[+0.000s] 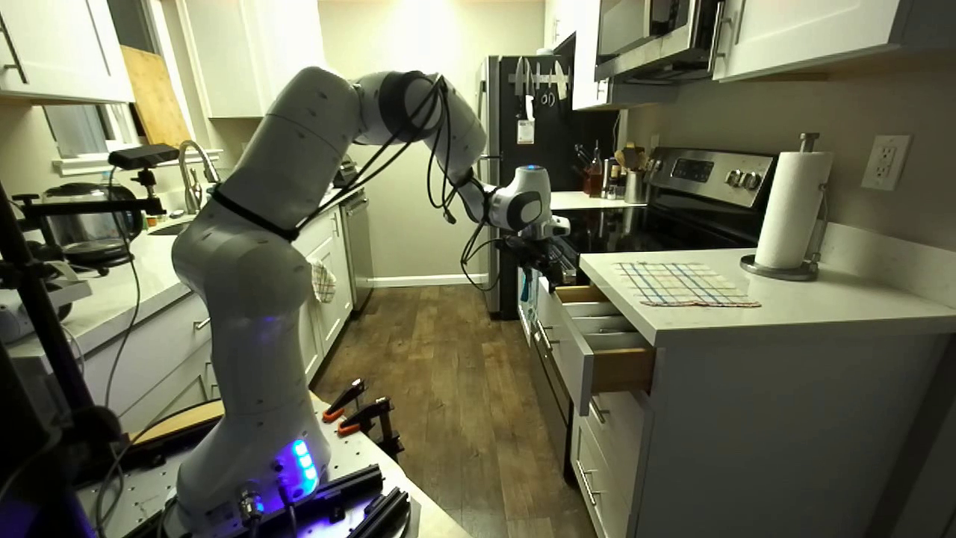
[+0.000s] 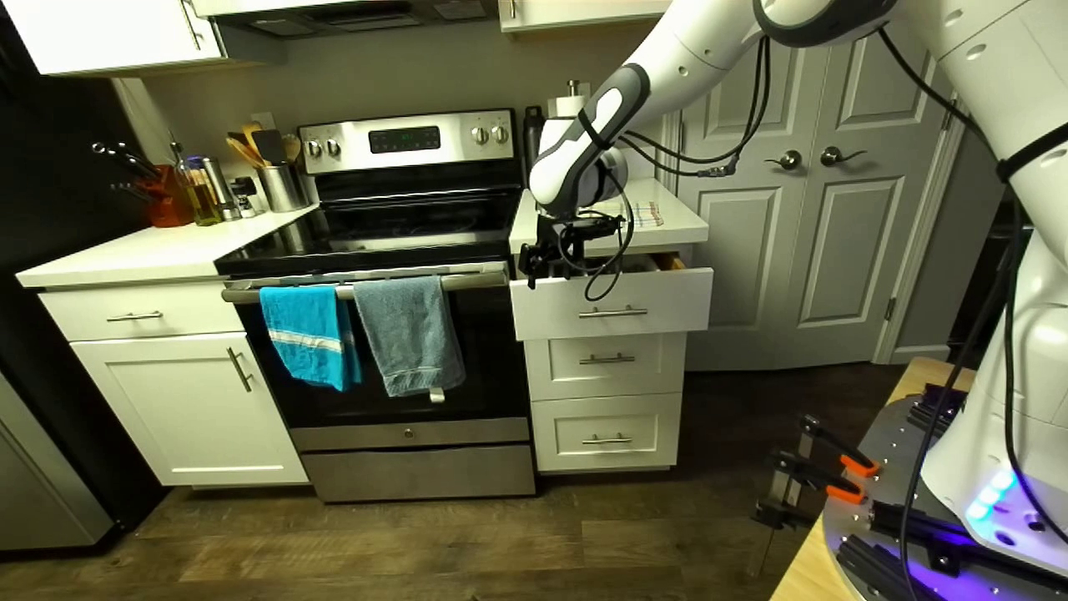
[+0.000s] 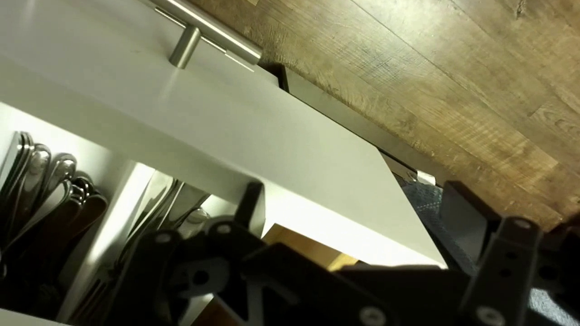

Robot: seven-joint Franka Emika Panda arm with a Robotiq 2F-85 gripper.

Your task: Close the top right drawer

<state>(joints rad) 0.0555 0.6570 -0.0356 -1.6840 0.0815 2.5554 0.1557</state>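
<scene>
The top right drawer is pulled open, its white front panel showing in both exterior views (image 1: 573, 355) (image 2: 551, 313). Its tan wood side shows in an exterior view. In the wrist view the panel (image 3: 253, 131) runs diagonally, with a bar handle and cutlery in the tray behind it. My gripper, in both exterior views (image 1: 551, 267) (image 2: 544, 269), is at the panel's top edge, at the stove-side end. In the wrist view the gripper (image 3: 360, 215) is open, fingers wide apart. One finger is over the drawer's inner side, the other beyond the panel's end. Contact cannot be told.
A countertop (image 1: 821, 317) with a checked cloth (image 1: 683, 284) and a paper towel roll (image 1: 792, 209) lies above the drawer. The stove (image 2: 409, 234) is beside it, with a blue towel (image 2: 309, 334) and a grey towel (image 2: 409, 334) on its oven handle. Cables hang from my arm.
</scene>
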